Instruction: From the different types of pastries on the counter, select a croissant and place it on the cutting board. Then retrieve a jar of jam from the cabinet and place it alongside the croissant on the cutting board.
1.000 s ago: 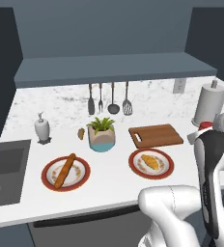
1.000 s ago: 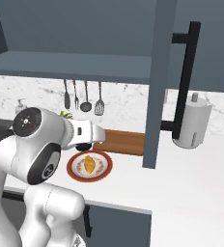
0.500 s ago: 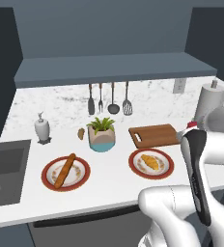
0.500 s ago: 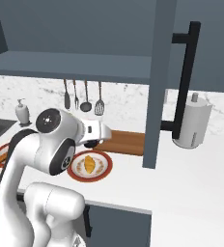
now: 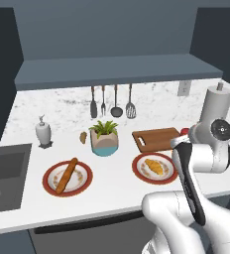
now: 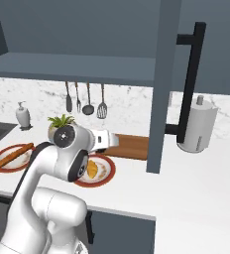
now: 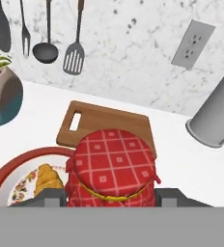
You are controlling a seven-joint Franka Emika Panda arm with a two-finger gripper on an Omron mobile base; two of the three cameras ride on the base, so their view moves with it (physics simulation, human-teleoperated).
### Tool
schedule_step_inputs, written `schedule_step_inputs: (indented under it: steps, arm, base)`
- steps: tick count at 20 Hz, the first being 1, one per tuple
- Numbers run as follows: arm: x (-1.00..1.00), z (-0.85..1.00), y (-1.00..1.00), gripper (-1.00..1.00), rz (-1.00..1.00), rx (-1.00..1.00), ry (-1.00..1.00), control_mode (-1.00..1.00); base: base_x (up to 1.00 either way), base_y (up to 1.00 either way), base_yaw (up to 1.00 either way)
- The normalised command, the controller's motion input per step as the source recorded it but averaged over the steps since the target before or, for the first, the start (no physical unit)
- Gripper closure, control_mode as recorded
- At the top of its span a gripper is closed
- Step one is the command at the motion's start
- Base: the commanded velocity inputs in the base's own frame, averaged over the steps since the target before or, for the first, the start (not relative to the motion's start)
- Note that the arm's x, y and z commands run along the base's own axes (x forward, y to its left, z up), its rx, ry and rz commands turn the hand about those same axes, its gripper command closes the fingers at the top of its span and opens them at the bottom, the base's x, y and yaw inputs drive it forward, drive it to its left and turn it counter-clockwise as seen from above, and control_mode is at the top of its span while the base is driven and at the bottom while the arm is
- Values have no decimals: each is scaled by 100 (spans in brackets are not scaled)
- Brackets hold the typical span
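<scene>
Gripper [image 7: 113, 202] is pinching the jar of jam [image 7: 112, 166] — red checked cloth lid facing the hand camera, jar carried above the near edge of the cutting board [image 7: 106, 124]. In the left base view only a sliver of red shows by the wrist, so the grip itself is read from the hand view.

Croissant [image 5: 156, 167] lies on its red-rimmed plate [image 5: 139, 171], just near of the board, not on the board. Board surface is bare. Baguette [image 5: 66, 175] sits on a second plate [image 5: 82, 183] well to the left; small bun [image 5: 83, 137] on the tabletop [image 5: 117, 188] beside the potted plant [image 5: 105, 138].

Judgement on the step in hand — setting the jar on the board:
- keep the jar upright during descent; the lid is wider than the grip region, so no tilt
- aim for the right half of the board, away from the slot handle [image 7: 76, 121], leaving the left half free for the croissant
- lower until the base seats flat before releasing; a drop could roll it toward the paper towel roll [image 7: 215, 116]
- withdraw straight up, clear of the plate rim

Open item: croissant seems not yet placed
</scene>
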Motion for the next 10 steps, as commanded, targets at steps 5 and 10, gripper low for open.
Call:
schedule_step_inputs:
  steps: [5,10]
  arm:
    - [26,-1,-4,100,0,1,3,-100]
    - [43,0,-6,100,0,2,3,-100]
  base:
    - [0,0,0]
    - [0,0,0]
